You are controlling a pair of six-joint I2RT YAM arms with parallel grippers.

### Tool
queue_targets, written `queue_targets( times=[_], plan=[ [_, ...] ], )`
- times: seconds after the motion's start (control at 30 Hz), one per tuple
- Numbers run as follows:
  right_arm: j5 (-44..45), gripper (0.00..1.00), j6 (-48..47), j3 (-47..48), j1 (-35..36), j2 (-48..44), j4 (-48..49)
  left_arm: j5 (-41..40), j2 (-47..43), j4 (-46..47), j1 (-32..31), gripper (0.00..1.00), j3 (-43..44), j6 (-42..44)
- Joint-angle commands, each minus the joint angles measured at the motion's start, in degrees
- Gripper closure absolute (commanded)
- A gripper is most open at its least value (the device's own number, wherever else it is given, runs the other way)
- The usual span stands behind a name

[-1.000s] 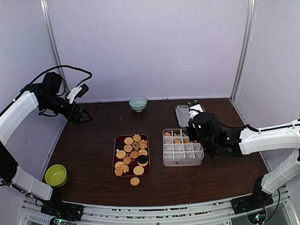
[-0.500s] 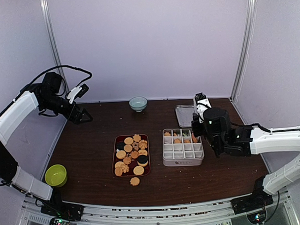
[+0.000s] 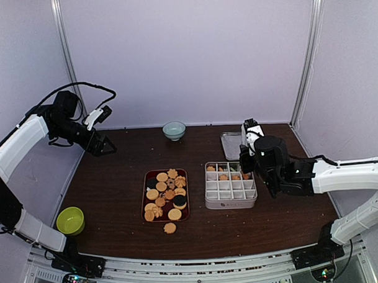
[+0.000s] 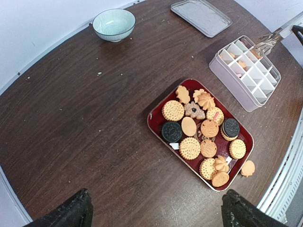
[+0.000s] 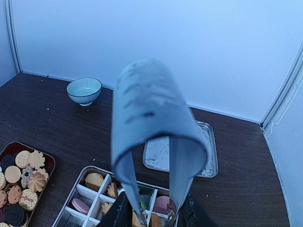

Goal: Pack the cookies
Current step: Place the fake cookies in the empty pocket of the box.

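Observation:
The cookies lie heaped on a red tray, and one loose cookie rests on the table in front of it. More cookies fill the far cells of a white divided box. My right gripper is shut on metal tongs. Their blades stand apart, with the tips over the box's far right cells. I cannot tell whether anything sits between the tips. My left gripper hangs open high above the table's far left, holding nothing.
The box's metal lid lies behind the box. A pale teal bowl stands at the back centre and a green bowl at the near left. Walls close in the back and both sides.
My right arm has shifted only slightly, keeping the tongs over the box's far right corner, and the blades have spread a little. The left arm has not moved.

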Motion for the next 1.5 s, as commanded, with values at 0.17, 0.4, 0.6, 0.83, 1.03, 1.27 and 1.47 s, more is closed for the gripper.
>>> queue_targets(
  times=[0.17,0.4,0.6,0.83,1.03,1.27,1.47],
  plan=[
    [-1.53,0.69,0.63,-1.40,-1.69,-0.24,1.88,0.74,-0.26,-0.40,0.42,0.02,1.46,-0.02],
    [-6.14,0.86,-3.18,-0.90,-2.78,-0.77,1.84,0.39,-0.38,-0.98,0.43,0.02,2.20,-0.05],
    [-13.08,1.00,-6.66,-0.74,-6.88,-2.28,-0.60,0.46,-0.23,-1.01,0.41,0.02,2.30,-0.07],
    [-21.37,1.00,-13.74,-0.43,-8.51,-1.37,-2.11,0.81,0.19,-1.01,0.44,0.02,2.95,-0.59],
    [-26.25,1.00,-17.44,-0.71,-8.42,-0.98,-2.87,0.60,0.32,-1.16,0.45,0.03,3.00,-0.60],
    [-28.09,1.00,-19.28,-1.47,-8.45,-2.48,-4.10,0.64,0.52,-1.27,0.39,0.03,3.18,-0.60],
    [-23.03,0.76,-17.01,-0.92,-8.51,-3.44,-3.79,1.10,0.70,-1.36,0.43,0.02,3.09,-0.86]
  ],
)
